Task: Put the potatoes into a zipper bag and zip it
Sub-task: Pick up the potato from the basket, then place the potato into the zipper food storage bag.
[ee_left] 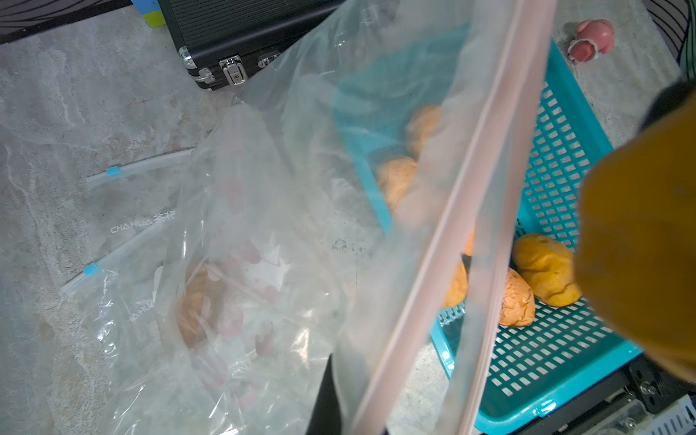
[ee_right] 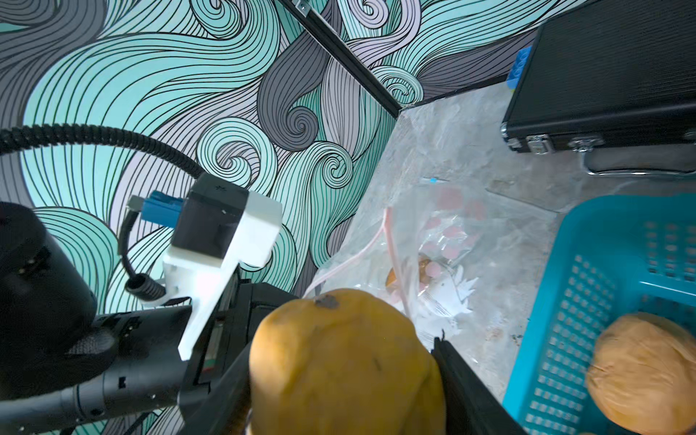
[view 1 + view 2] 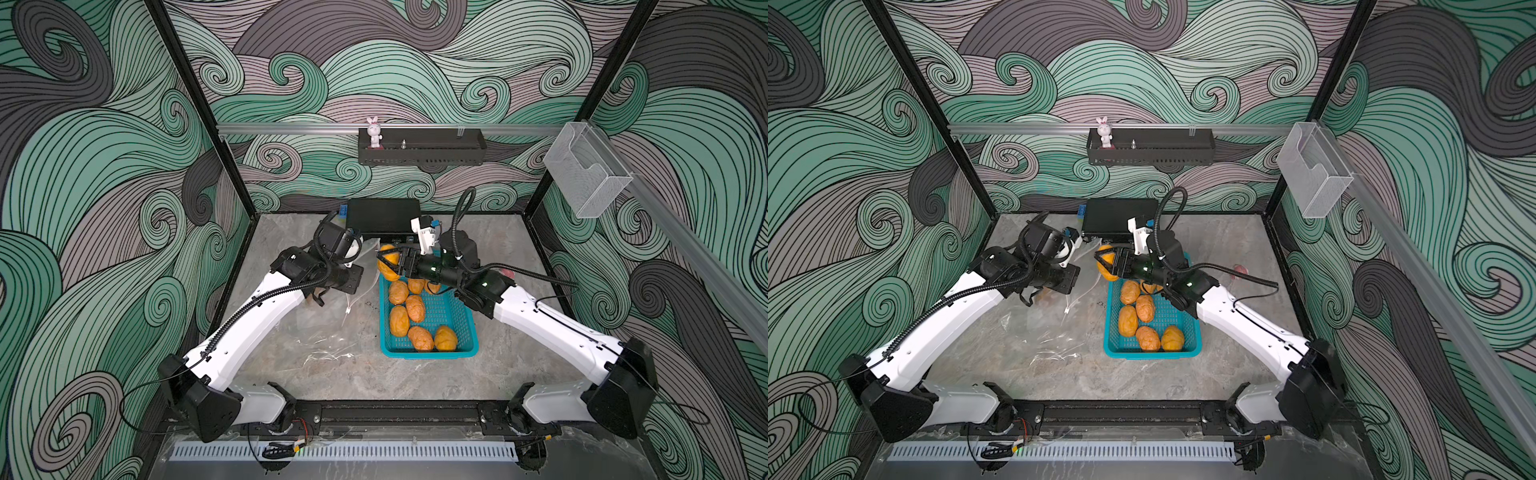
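Note:
My right gripper (image 3: 388, 258) is shut on a potato (image 2: 339, 369), orange-tan and fist-sized, and holds it in the air just past the far end of the teal basket (image 3: 465, 328). Several more potatoes (image 3: 414, 308) lie in that basket. My left gripper (image 3: 358, 272) is shut on the rim of the clear zipper bag (image 1: 263, 226) and holds its pink zip strip (image 1: 452, 226) up beside the held potato. The rest of the bag sags onto the table, and one potato (image 1: 196, 301) shows through its film. In the left wrist view the held potato (image 1: 640, 244) looms close to the bag's mouth.
A black latched case (image 3: 382, 218) stands at the back behind both grippers. Flat clear bags with blue sliders (image 1: 113, 171) lie on the table left of the held bag. A small pink toy (image 1: 591, 39) sits right of the basket. Patterned walls close in three sides.

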`<action>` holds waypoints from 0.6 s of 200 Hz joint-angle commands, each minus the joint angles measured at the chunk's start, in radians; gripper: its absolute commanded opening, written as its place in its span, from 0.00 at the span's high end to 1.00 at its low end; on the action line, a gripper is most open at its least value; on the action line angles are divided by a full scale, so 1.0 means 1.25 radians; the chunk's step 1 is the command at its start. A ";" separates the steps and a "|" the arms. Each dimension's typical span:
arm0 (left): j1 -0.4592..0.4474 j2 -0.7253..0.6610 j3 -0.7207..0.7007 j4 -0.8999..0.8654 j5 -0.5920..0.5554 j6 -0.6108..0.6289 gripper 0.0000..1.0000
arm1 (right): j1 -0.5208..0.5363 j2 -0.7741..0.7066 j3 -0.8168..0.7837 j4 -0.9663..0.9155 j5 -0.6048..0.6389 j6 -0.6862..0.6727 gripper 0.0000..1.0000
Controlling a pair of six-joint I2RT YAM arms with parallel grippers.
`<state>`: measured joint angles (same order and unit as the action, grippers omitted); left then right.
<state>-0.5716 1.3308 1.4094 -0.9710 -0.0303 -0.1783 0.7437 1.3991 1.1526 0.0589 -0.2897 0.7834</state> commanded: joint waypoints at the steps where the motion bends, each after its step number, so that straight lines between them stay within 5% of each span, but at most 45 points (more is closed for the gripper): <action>1: 0.006 -0.015 0.022 0.007 0.028 -0.018 1.00 | 0.006 0.014 0.006 0.121 -0.017 0.073 0.53; 120: 0.007 -0.009 0.067 -0.004 0.078 -0.042 1.00 | 0.047 0.059 -0.014 0.157 0.061 -0.004 0.49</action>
<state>-0.5713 1.3312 1.4387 -0.9718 0.0414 -0.2169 0.7990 1.4685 1.1488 0.2283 -0.2501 0.8173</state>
